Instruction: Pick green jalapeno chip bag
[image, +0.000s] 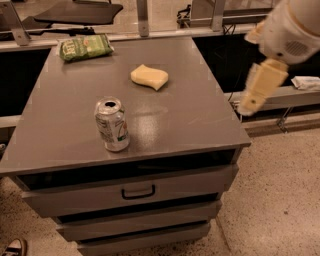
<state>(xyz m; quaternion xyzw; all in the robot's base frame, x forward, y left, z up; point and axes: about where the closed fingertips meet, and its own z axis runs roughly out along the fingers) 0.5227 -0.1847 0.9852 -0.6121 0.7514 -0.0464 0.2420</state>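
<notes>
The green jalapeno chip bag (85, 47) lies flat at the far left corner of the grey cabinet top (180, 120). A silver-green soda can (112, 124) stands upright near the front, left of centre. A yellow sponge (149, 76) lies in the middle toward the back. My gripper (252, 97) hangs off the cabinet's right side, raised and blurred, far from the bag; the white arm comes in from the upper right.
The cabinet has drawers with a handle (138, 192) at the front. A rail and black shelf run behind the cabinet (150, 33). Speckled floor lies to the right (285, 200). A shoe tip shows at bottom left (12, 247).
</notes>
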